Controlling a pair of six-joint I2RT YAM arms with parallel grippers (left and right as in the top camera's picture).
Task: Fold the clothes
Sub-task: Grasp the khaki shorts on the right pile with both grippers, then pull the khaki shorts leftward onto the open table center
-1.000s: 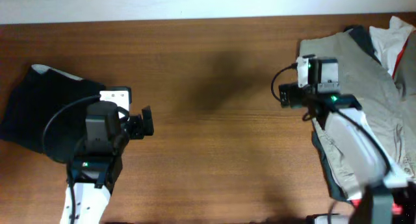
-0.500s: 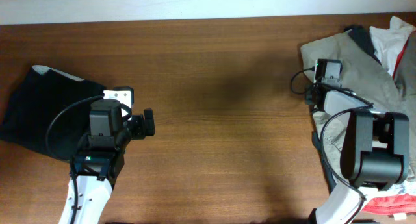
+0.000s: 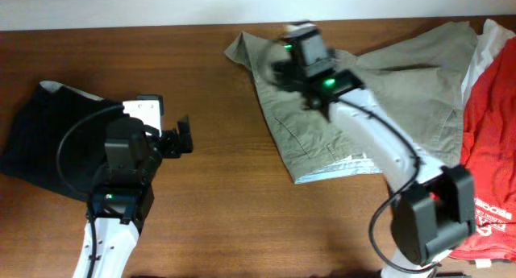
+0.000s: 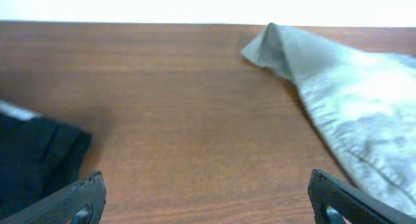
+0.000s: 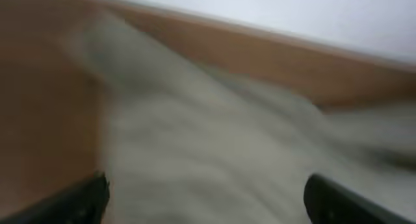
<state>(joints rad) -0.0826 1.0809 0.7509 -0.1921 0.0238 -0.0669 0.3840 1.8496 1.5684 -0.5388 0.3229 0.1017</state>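
The khaki shorts lie spread from the table's middle to its right, with the pale waistband at the near edge. My right gripper hovers over their left part, blurred. In the right wrist view its jaws are wide apart above khaki cloth. My left gripper is open and empty over bare wood, right of a black garment. The left wrist view shows that garment and the shorts' corner. A red printed T-shirt lies at the right edge.
A white garment sits at the back right corner beside the red T-shirt. Bare wooden table lies between the black garment and the shorts. A pale wall runs along the table's back edge.
The khaki shorts have been pulled left from the right pile and spread across the table. My right gripper moved left to the middle back. The red T-shirt is uncovered. The left arm barely moved.
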